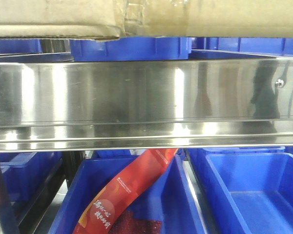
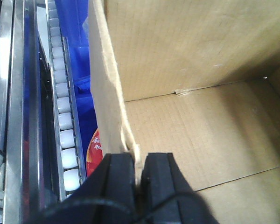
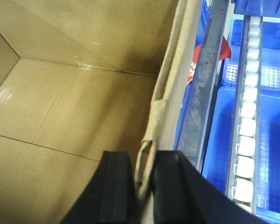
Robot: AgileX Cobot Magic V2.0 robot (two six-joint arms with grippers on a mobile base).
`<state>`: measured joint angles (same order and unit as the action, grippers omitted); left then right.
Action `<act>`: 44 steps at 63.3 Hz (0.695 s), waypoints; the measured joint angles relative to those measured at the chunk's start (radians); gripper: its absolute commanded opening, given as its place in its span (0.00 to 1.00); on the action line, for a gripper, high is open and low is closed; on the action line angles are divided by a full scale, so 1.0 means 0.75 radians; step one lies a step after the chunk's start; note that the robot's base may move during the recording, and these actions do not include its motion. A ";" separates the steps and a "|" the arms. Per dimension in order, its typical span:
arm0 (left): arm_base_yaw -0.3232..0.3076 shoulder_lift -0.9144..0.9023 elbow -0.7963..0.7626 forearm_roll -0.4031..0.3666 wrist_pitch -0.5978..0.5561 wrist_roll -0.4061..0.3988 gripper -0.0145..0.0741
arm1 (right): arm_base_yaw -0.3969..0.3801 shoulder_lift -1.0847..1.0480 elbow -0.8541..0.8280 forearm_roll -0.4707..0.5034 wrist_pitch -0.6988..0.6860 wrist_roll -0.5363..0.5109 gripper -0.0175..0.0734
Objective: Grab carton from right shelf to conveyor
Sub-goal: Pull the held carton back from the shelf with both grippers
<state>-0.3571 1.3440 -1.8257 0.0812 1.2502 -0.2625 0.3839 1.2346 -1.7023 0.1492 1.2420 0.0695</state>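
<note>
One wall of the box is pinched by the left claw, another is pinched by the right claw, blue bins are seen beside both

warehouse, steel shelf, blue bins

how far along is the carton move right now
Done: the left gripper and right gripper are each shut on an opposite wall of the carton. In hand: the carton is at the right shelf, above its steel rail; lifted or resting, I cannot tell. Left: carrying it to the conveyor, which no view shows.
</note>
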 measured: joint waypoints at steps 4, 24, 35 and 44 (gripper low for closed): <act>0.000 0.000 0.000 0.000 0.000 0.000 0.14 | 0.000 0.000 0.000 0.000 0.000 0.000 0.12; 0.000 0.000 0.000 0.000 0.000 0.000 0.14 | 0.000 0.000 0.000 0.000 0.000 0.000 0.12; 0.000 0.000 0.000 0.000 0.000 0.000 0.14 | 0.000 0.000 0.000 0.000 -0.002 0.000 0.12; 0.000 -0.002 0.000 0.000 0.000 0.000 0.14 | 0.000 0.000 0.000 0.002 -0.002 0.000 0.12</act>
<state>-0.3571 1.3424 -1.8257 0.0812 1.2502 -0.2625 0.3839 1.2346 -1.7023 0.1510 1.2404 0.0695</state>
